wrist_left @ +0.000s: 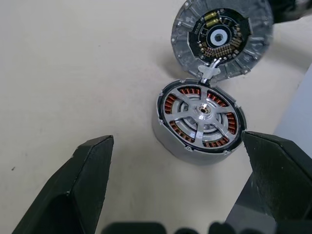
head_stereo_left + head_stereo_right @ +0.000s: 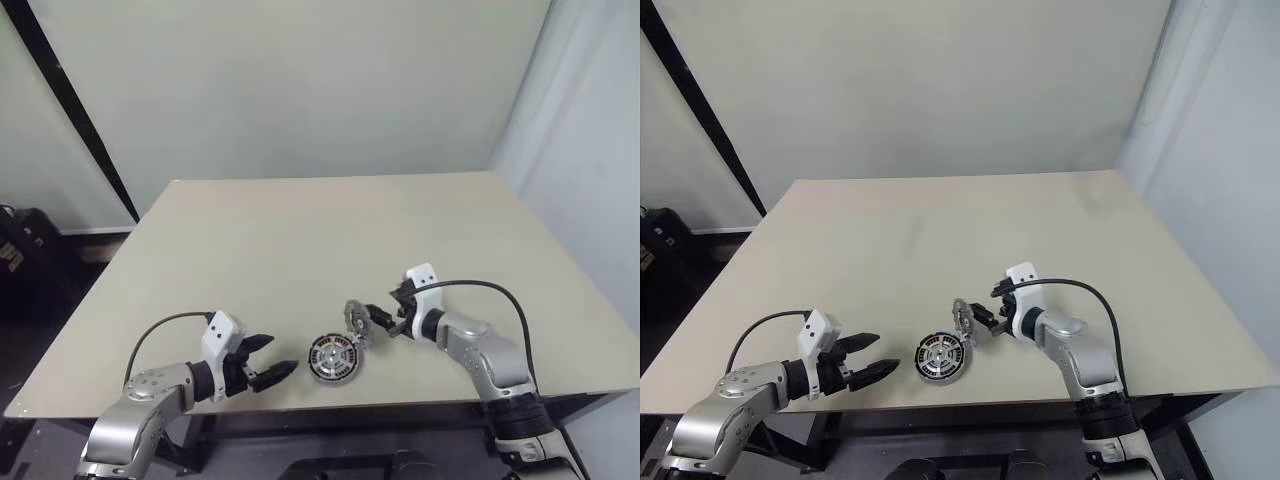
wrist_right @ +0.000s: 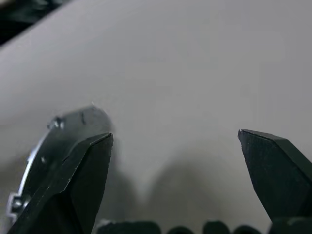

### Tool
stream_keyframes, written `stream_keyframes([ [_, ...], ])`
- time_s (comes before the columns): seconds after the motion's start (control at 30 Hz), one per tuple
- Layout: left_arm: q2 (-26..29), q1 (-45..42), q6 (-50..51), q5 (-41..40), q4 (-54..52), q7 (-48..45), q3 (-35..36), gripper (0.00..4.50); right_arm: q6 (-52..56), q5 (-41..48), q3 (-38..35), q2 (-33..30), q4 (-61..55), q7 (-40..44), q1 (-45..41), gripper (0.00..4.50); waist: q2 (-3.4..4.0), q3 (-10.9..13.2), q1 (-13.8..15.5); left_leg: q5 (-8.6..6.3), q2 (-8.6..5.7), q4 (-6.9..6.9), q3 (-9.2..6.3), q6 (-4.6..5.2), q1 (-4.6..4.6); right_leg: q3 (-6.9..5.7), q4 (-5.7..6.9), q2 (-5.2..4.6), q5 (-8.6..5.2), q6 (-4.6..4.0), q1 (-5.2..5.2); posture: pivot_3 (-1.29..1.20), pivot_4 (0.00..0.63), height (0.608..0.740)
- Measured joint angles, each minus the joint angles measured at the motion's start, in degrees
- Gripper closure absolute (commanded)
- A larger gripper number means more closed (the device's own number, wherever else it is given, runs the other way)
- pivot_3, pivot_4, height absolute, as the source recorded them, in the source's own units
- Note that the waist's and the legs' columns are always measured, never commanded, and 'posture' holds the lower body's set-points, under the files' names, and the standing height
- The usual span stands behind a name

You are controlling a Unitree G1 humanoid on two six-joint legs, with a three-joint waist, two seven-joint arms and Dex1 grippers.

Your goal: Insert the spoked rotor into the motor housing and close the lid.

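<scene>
Left wrist view: the left gripper point(image 1: 175, 187) has its two black fingers point(image 1: 73, 187) spread wide, nothing between them. Just past the fingertips sits the motor housing point(image 1: 201, 122), a small round shallow grey-walled cup with a ring of copper-coloured windings, resting flat on the tabletop, open face up. The silver-grey spoked rotor point(image 1: 204, 113), a metal wheel with thin spokes and a bright central hub, lies seated inside the housing, hub pointing straight up, windings visible between the spokes. Touching the housing's far rim through a small metal tab stands the lid point(image 1: 222, 39), a round grey metal disc with a dark circular centre carrying small components. It is tilted up on edge, inner face turned toward the housing and the left gripper, not closed.

Right wrist view: the right gripper point(image 3: 175, 185) also stands wide apart with nothing clamped. One finger point(image 3: 73, 180) is right at the raised lid's grey rim; contact cannot be told.

Head views: housing, rotor and lid sit near the front edge of the beige rectangular tabletop point(image 2: 330, 230), about midway along it. The left gripper is just beside the housing toward the front-left corner. The right gripper is beside the lid on the opposite side.
</scene>
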Motion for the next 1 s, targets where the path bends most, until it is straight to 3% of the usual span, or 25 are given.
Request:
stream_keyframes([
  [0.17, -0.05, -0.04, 0.09, -0.01, 0.00, 0.42, -0.09, 0.00, 1.54, -0.48, 6.22, 2.41, -1.73, -0.09, -0.15, 0.01, 0.01, 0.00, 0.00, 0.00, 0.00, 0.00, 0.00, -0.01, 0.00, 0.00, 0.00, 0.00, 0.00, 0.00, -0.02, 0.00, 0.000, 0.740],
  [0.4, -0.08, 0.08, 0.11, -0.02, -0.11, 1.12, -0.09, 0.00, -5.49, -6.78, 15.80, 2.38, 3.85, -0.05, 0.26, 0.01, -0.01, 0.00, 0.00, 0.00, -0.02, 0.00, 0.01, -0.01, 0.00, 0.00, -0.01, -0.02, 0.00, 0.00, -0.02, 0.00, 0.000, 0.740],
  [0.63, -0.24, 1.29, 0.11, -0.05, -1.49, 1.85, -0.10, 0.00, -11.45, -8.99, 17.87, 1.35, 6.98, 1.95, 1.54, 0.01, -0.01, 0.00, -0.01, 0.00, -0.01, 0.01, 0.02, -0.01, 0.01, 0.01, 0.00, -0.01, 0.00, 0.00, -0.01, 0.00, 0.000, 0.740],
  [1.0, 0.01, 3.91, -2.66, 0.10, -1.84, -0.64, -0.60, 0.00, -14.92, -5.03, 16.55, -9.37, 7.83, 23.67, -5.00, 0.01, -0.02, -0.01, 0.00, 0.00, 0.00, 0.10, 0.03, -0.01, 0.02, -0.01, 0.00, 0.00, 0.00, 0.00, 0.04, 0.00, 0.000, 0.740],
])
